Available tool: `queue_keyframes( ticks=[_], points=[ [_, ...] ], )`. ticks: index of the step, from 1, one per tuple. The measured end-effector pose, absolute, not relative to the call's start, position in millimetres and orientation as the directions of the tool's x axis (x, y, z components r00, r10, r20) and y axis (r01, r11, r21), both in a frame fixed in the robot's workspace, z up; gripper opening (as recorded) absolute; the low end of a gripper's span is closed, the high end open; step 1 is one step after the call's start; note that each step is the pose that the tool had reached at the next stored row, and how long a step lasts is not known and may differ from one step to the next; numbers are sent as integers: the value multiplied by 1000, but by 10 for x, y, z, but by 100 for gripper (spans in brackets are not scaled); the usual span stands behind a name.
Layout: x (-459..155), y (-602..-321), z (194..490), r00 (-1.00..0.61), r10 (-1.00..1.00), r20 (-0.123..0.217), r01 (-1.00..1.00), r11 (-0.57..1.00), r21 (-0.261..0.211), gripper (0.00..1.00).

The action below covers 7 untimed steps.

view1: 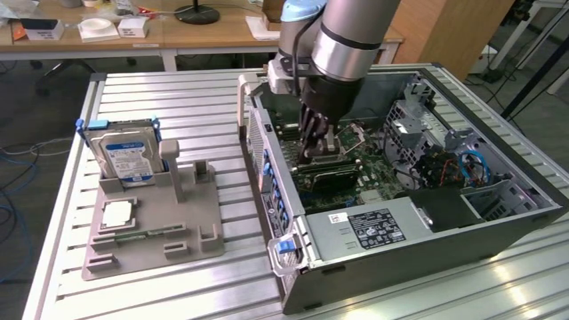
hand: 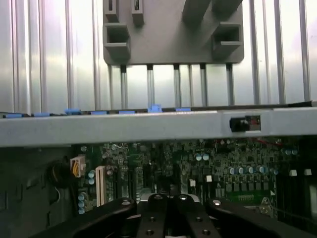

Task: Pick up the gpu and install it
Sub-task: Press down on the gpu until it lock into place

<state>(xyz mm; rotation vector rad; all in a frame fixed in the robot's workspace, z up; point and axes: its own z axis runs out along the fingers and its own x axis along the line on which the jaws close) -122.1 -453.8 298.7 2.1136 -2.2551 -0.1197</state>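
One arm seen, reached down into open PC case (view1: 498,220) | gripper (view1: 318,155) closed, fingers (hand: 168,218) together, on gpu (view1: 334,175) | gpu placed on edge in motherboard (hand: 237,168) w/ gripper on top | hard drive (view1: 124,157) kept upright in gray holder (view1: 191,220) outside

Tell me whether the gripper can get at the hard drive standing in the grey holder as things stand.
Probably yes, but not directly. The gripper is shut, down inside the open computer case; the case's side wall stands between it and the hard drive. Nothing covers the drive from above.

one hard drive (view1: 124,155), one computer case (view1: 444,227)
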Motion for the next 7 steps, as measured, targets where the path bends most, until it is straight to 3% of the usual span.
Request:
queue_keyframes(
  ticks=[7],
  points=[
    [-1207,-4541,2990,-65,-998,-20,-994,63,90,11]
  ],
)
